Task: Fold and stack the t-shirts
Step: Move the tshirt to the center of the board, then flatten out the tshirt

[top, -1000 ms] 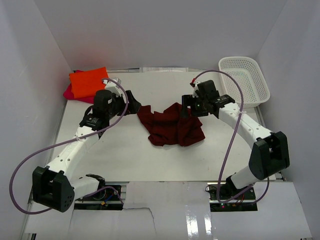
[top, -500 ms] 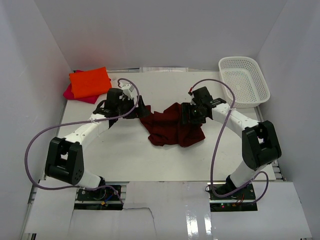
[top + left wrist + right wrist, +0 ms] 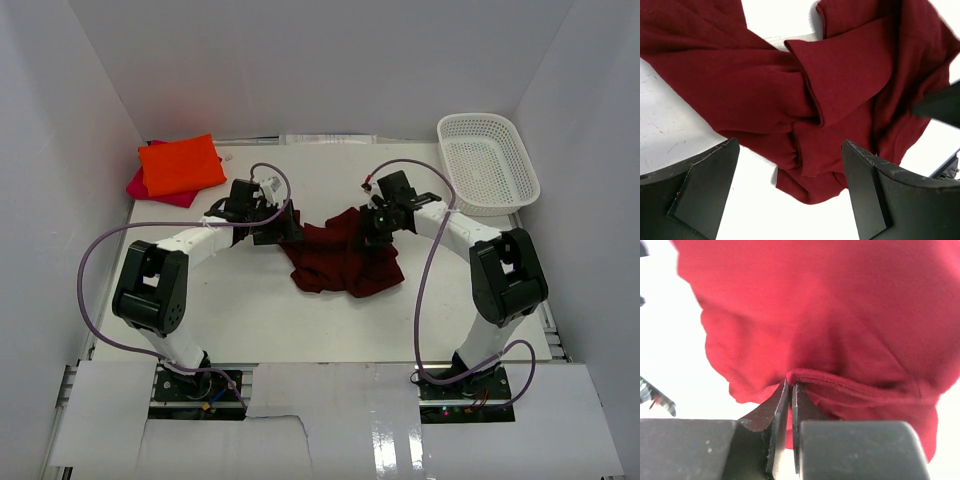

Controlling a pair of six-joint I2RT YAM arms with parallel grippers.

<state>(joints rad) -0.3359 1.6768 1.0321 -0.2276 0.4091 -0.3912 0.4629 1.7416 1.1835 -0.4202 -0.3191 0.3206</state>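
Note:
A crumpled dark maroon t-shirt [image 3: 345, 262] lies mid-table. My right gripper [image 3: 372, 236] sits at its upper right edge; in the right wrist view the gripper [image 3: 791, 385] is shut on a rolled hem of the maroon t-shirt [image 3: 830, 315]. My left gripper [image 3: 290, 232] is at the shirt's left edge. In the left wrist view it [image 3: 790, 150] stands open, its fingers on either side of a bunched fold of the t-shirt [image 3: 765, 95], not closed on it. A folded orange t-shirt [image 3: 180, 163] rests on a magenta-pink one [image 3: 140, 186] at the far left corner.
A white mesh basket [image 3: 526, 178] stands at the far right corner. White walls enclose the table [image 3: 250, 310] on three sides. Both arms' purple cables loop out over the table near the arms.
Both arms have reached inward to the maroon t-shirt. The right gripper has closed on its hem. The left gripper has come to the shirt's left edge and stays open.

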